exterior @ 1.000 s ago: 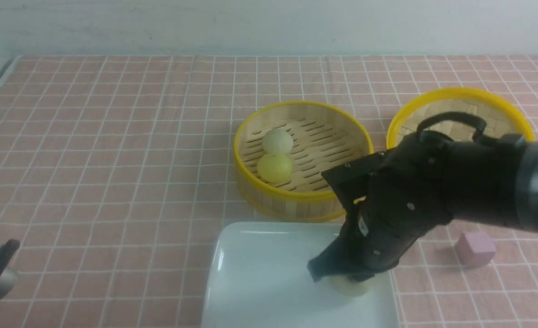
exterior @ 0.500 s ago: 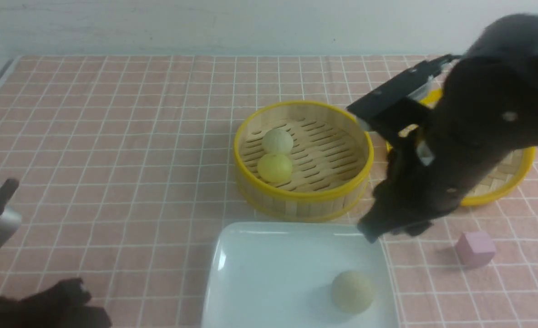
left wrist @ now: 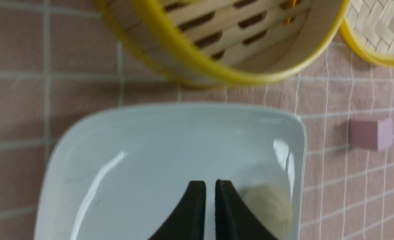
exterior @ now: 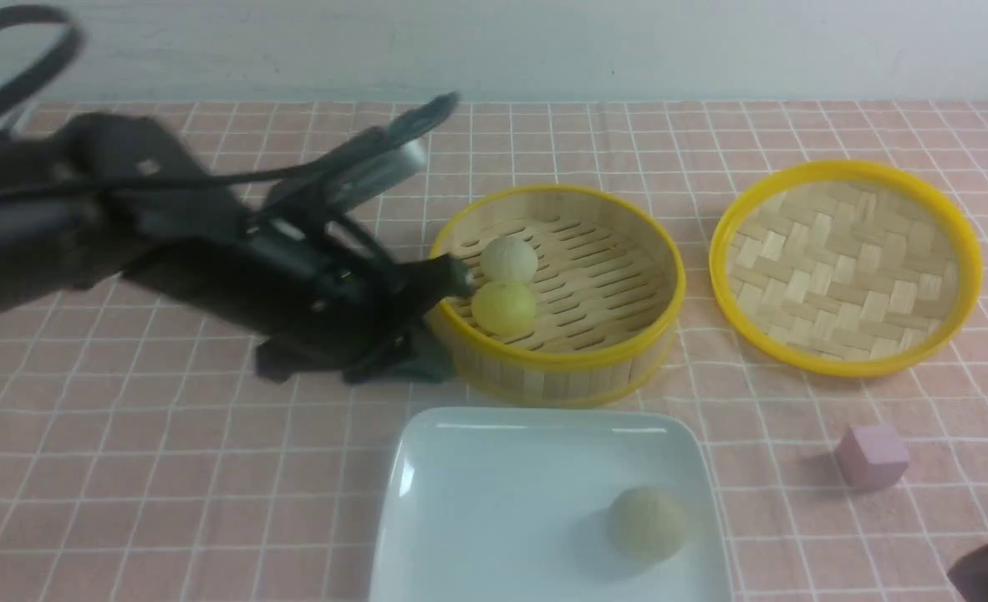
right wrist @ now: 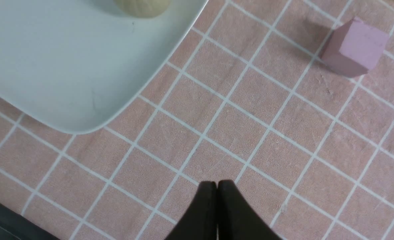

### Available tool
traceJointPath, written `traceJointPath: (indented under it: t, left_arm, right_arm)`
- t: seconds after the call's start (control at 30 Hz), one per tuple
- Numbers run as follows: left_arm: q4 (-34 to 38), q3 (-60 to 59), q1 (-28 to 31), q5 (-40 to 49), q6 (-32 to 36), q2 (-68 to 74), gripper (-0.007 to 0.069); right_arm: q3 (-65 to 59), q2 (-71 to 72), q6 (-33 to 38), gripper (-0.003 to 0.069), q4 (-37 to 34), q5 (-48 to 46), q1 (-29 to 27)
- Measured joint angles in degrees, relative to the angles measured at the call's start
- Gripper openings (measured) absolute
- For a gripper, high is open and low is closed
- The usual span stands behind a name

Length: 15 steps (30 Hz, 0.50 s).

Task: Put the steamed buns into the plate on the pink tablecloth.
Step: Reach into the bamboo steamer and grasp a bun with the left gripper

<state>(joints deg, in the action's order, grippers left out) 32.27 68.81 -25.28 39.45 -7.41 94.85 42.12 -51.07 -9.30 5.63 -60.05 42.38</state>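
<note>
Two steamed buns lie in the bamboo steamer point(exterior: 557, 359): a beige one point(exterior: 509, 257) and a yellow one point(exterior: 504, 307). A third, beige bun point(exterior: 647, 523) point(left wrist: 267, 206) rests alone on the white plate point(exterior: 494, 502) point(left wrist: 143, 150) on the pink tablecloth point(exterior: 168, 468). My left gripper point(exterior: 450, 280) point(left wrist: 210, 183) hovers at the steamer's left rim beside the yellow bun, its fingers a narrow slit apart and empty. My right gripper point(right wrist: 217, 182) is shut and empty over bare cloth off the plate's point(right wrist: 67, 66) corner.
The woven steamer lid point(exterior: 845, 267) lies upturned to the right of the steamer. A small pink cube point(exterior: 872, 456) point(right wrist: 353, 46) sits on the cloth right of the plate. My right arm shows only at the front view's right edge.
My right gripper let go of the beige bun on the plate, pulled away to the right and shut. My left arm swung in from the lower left to the steamer's rim.
</note>
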Motion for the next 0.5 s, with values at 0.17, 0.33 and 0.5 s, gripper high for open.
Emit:
traceJointPath:
  t: [0.17, 0.33, 0.5]
  left_arm:
    - [-11.2, 16.8, -2.9, 4.4, -8.7, 12.8, 0.0228]
    - [-24.7, 27.7, -6.0, 8.9, -15.7, 20.4, 0.0307]
    - [-29.3, 32.2, -6.5, 7.8, -19.1, 26.0, 0.0301]
  right_arm:
    - [-1.1, -0.1, 0.0, -0.0001, 0.0, 2.2, 0.0]
    - [-1.1, -0.1, 0.0, 0.0006, 0.0, 3.0, 0.0]
    - [-1.2, -0.1, 0.0, 0.0008, 0.0, 4.6, 0.0]
